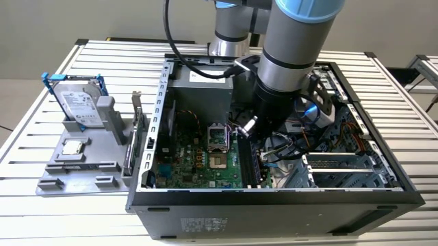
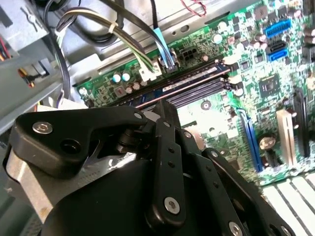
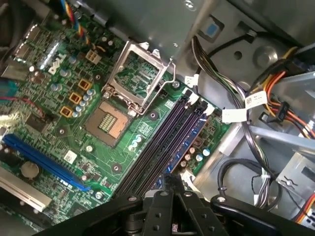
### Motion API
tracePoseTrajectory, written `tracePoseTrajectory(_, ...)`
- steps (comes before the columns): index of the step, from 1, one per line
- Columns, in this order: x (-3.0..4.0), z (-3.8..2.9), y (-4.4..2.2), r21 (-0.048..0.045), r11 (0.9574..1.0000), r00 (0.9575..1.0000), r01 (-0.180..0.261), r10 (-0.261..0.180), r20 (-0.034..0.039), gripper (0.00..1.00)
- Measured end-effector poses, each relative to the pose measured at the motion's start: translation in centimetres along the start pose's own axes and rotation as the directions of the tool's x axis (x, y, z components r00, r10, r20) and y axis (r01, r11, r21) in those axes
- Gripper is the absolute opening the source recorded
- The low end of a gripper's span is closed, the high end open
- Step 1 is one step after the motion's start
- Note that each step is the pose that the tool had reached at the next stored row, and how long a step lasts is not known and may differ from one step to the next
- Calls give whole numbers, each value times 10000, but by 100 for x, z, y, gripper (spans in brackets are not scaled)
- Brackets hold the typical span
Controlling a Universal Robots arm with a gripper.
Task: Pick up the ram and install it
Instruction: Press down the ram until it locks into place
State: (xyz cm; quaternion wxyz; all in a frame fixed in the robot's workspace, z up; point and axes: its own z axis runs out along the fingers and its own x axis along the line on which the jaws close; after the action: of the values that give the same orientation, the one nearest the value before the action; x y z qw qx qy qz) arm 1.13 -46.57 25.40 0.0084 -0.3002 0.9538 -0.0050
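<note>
Bluish-green ram (image 2: 184, 81) edge-on among black slots, beneath pincer (image 2: 165, 110).

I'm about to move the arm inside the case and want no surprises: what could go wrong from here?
1. The end effector hangs just above the memory slots. The ram seems to sit in one, but I cannot tell whether it is fully seated, so it may be tilted.
2. The cable bundle runs close beside the slots and could snag the arm.
3. The open processor socket lies exposed nearby, and a sideways slip might damage it.
</note>
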Motion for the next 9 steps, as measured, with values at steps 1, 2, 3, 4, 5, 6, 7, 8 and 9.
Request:
tracePoseTrajectory(1, 0, 0, 1, -2, 9999, 9999, 143, -143, 2, 0)
tracePoseTrajectory(2, -1, 1, 2, -3, 9996, 9996, 279, -279, 4, 0)
tracePoseTrajectory(3, -2, 2, 3, -5, 9991, 9991, 422, -422, 6, 0)
tracePoseTrajectory(4, -2, 2, 5, -7, 9985, 9985, 556, -556, 9, 0)
tracePoseTrajectory(5, -3, 2, 6, -9, 9976, 9976, 693, -693, 10, 0)
tracePoseTrajectory(6, -3, 3, 7, -10, 9966, 9966, 822, -822, 12, 0)
tracePoseTrajectory(7, -4, 3, 7, -12, 9953, 9953, 964, -964, 14, 0)
tracePoseTrajectory(8, -4, 3, 8, -14, 9939, 9939, 1105, -1105, 17, 0)
tracePoseTrajectory(9, -4, 3, 8, -15, 9923, 9923, 1239, -1239, 19, 0)
